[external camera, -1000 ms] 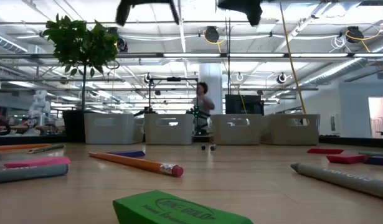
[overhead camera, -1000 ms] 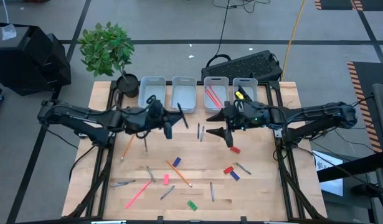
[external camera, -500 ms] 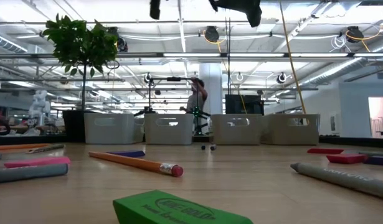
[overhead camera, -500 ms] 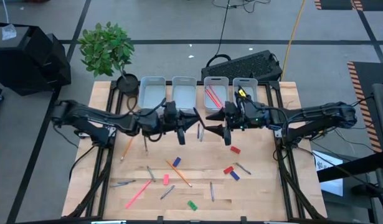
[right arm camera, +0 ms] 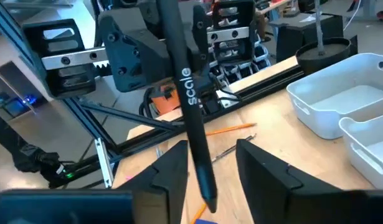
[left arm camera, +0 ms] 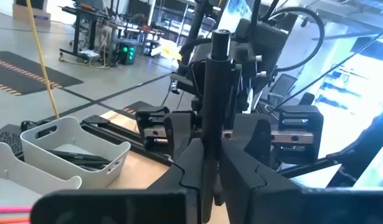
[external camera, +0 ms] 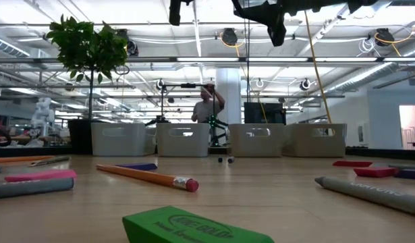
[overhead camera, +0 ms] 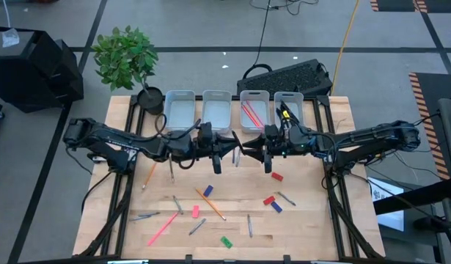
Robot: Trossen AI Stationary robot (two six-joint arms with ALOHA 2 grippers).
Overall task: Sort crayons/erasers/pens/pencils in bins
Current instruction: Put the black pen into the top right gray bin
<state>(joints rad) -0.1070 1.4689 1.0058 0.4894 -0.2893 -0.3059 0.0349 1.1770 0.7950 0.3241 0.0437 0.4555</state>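
**Above mid-table, in front of the bins: pen hand-over, risk entry**

Item: black pen (right arm camera: 187,93), held upright in the air, clear of the table (overhead camera: 313,220).

Holder: left gripper (left arm camera: 210,158), fingers clamped on the pen's shaft.

Receiver: right gripper (right arm camera: 210,171), facing the left one, fingers spread with the pen standing between them; neither pad visibly touches it.

Destination: four bins (overhead camera: 180,93) in a row along the far edge. One holds red sticks and the end one dark sticks.

Also on the table, unsorted: erasers (overhead camera: 276,177) in red, blue, pink and green, among loose pencils and sticks.

Hazards, as judged:
- Early release. If the left fingers let go before the right pads bite, the pen would drop among the loose items below.
- Off-centre close. The pen sits nearer one right finger, so closing could push it sideways and twist it in the left grip.
- Slippery round shaft. A tip-only pinch may let it swivel on the way to a bin.
- Crowding. The two grippers are very near each other, so a small misjudged move could knock them together.
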